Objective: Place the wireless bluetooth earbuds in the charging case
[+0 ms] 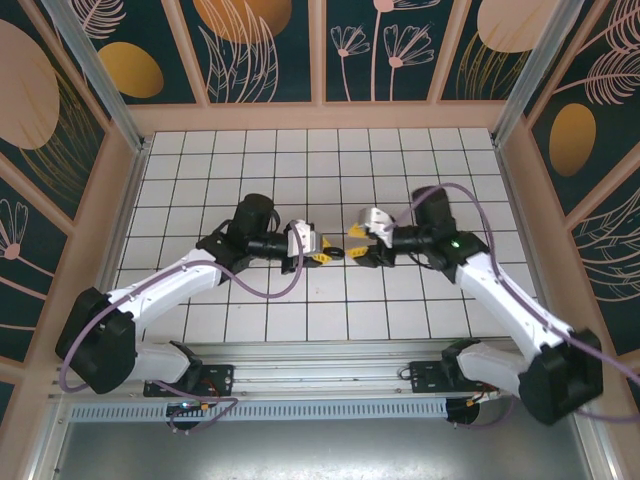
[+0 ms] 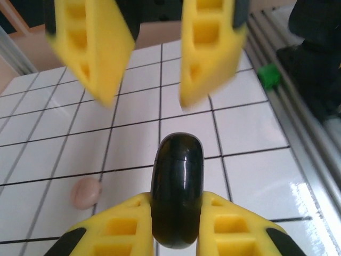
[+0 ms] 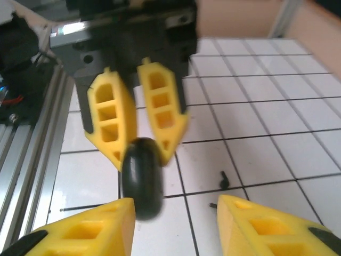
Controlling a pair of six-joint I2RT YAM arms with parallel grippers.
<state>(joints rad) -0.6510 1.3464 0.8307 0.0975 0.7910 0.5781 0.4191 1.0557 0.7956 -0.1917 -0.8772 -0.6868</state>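
Arms meet over the middle of the white tiled table [image 1: 400, 160], yellow tips almost nose to nose. From above, what sits between those tips is too small to read.

The left wrist view gives it close: one charging case [image 2: 177, 186], black, glossy, a rounded pebble shape with a thin seam line across its upper part, closed. The left gripper [image 2: 177, 201] is clamped on it, one finger on each side, and the case sticks out past the tips above the tiles. In the same view the right gripper [image 2: 148, 101] faces it with jaws set well apart, and a gap shows between the case and those fingers.

The right wrist view adds the reverse angle. Its own two fingers are wide at the bottom, and the case's lower end is just beside one of them; touching or not, cannot tell (blur).

The left wrist view also has one small pinkish round piece [image 2: 86, 192] lying on a tile, on the far-edge side of the case; earbud or not, cannot tell. The right wrist view has two tiny dark bits [image 3: 224, 180] on the tiles, also far-edge side, too small to identify. One green block [image 2: 269, 76] sits by the rail [image 2: 290, 114] at the near edge.

Count: two grippers, four yellow fingers, one case, one pink piece, two dark bits.
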